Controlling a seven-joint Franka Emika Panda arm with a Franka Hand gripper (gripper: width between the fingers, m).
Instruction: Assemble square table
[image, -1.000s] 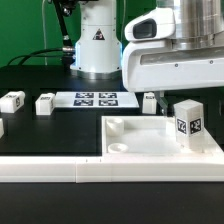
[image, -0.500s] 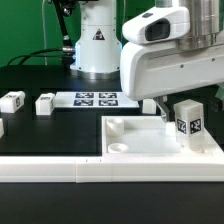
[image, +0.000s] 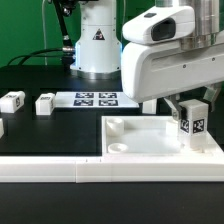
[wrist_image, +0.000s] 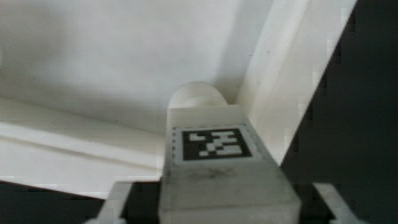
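My end effector (image: 192, 110) pinches one white tagged leg (wrist_image: 214, 150), with a finger (wrist_image: 135, 205) pressed to each side of it. The leg is upright at a corner of the one square table slab (image: 150, 140), on the exterior view's right. The slab lies against the one L-shaped rail (image: 60, 170) at the near edge of the black desk (image: 50, 135). I count four more legs, one behind my gripper and three loose toward the desk's edge on the exterior view's left: a second leg (image: 12, 100), a third leg (image: 45, 102) and a fourth leg (image: 2, 127) cut off by the frame. One marker board (image: 95, 98) carrying four tags lies just beside the third leg.
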